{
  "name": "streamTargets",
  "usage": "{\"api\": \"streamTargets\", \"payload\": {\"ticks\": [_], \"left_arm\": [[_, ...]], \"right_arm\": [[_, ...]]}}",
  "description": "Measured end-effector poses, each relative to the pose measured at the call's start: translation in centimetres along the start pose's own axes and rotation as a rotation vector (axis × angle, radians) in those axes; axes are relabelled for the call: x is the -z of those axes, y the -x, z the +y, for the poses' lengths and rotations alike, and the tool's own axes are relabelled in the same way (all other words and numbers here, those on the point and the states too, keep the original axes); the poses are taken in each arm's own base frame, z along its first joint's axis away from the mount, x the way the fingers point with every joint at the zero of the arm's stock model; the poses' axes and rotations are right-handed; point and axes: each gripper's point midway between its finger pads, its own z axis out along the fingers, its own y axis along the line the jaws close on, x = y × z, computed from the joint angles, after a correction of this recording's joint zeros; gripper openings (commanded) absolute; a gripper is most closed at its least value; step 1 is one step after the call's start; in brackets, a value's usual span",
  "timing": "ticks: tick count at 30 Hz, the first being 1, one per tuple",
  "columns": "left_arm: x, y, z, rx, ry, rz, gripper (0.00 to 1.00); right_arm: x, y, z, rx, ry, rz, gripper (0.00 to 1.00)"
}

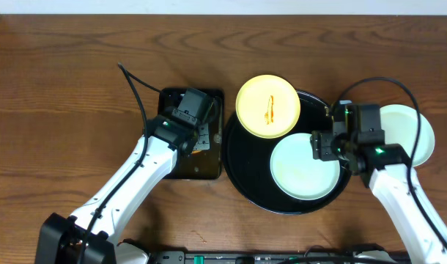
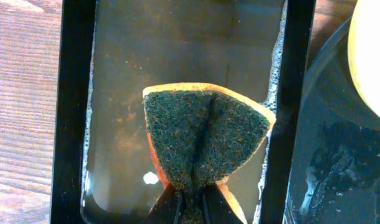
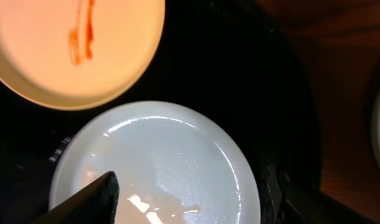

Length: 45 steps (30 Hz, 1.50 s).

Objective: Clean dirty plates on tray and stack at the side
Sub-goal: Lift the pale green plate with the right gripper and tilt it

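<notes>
The round black tray (image 1: 242, 165) holds a pale yellow plate (image 1: 267, 106) streaked with orange sauce, which overhangs the tray's far-left rim, and a pale whitish plate (image 1: 300, 170) that looks wet. A third pale plate (image 1: 410, 136) lies on the table to the right of the tray. My right gripper (image 1: 320, 145) is open and low over the whitish plate (image 3: 171, 155), one finger above the plate and the other outside its rim. The yellow plate also shows in the right wrist view (image 3: 71, 50). My left gripper (image 2: 190, 196) is shut on a folded green-and-orange sponge (image 2: 205, 134).
The sponge hangs over a small rectangular black tray (image 2: 75, 112) with soapy water in it, left of the round tray (image 2: 339, 162). The same small tray shows in the overhead view (image 1: 209, 172). Brown wooden table lies all around.
</notes>
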Motion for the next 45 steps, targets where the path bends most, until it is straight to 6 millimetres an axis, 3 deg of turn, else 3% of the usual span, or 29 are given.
{"api": "streamTargets", "payload": {"ticks": [4, 10, 13, 14, 15, 18, 19, 23, 36, 45], "left_arm": [[0.0, 0.0, 0.0, 0.0, 0.0, 0.0, 0.08], [0.0, 0.0, 0.0, 0.0, 0.0, 0.0, 0.08], [0.0, 0.0, 0.0, 0.0, 0.0, 0.0, 0.08], [0.0, 0.0, 0.0, 0.0, 0.0, 0.0, 0.08], [0.0, 0.0, 0.0, 0.0, 0.0, 0.0, 0.08], [0.0, 0.0, 0.0, 0.0, 0.0, 0.0, 0.08], [0.0, 0.0, 0.0, 0.0, 0.0, 0.0, 0.08], [0.0, 0.0, 0.0, 0.0, 0.0, 0.0, 0.08], [0.0, 0.0, 0.0, 0.0, -0.001, 0.0, 0.08], [0.0, 0.0, 0.0, 0.0, -0.001, 0.0, 0.08]], "right_arm": [[-2.7, -1.5, -0.6, 0.047, -0.005, 0.093, 0.67], [-5.5, -1.2, -3.1, 0.038, -0.043, 0.136, 0.63], [-6.8, -2.7, -3.1, 0.043, -0.014, 0.202, 0.57], [-7.1, -3.2, -3.1, 0.043, -0.006, 0.222, 0.52], [-7.5, -3.8, -3.1, 0.045, 0.003, 0.248, 0.39], [-7.8, -3.8, -3.0, 0.053, 0.015, 0.268, 0.26], [-7.8, -3.8, -2.9, 0.051, 0.019, 0.272, 0.16], [-7.6, -4.4, -2.6, 0.033, 0.039, 0.299, 0.02], [-6.0, -5.9, -0.5, -0.019, 0.146, 0.36, 0.01], [-0.2, -0.2, -0.2, 0.04, 0.111, 0.065, 0.01]]}}
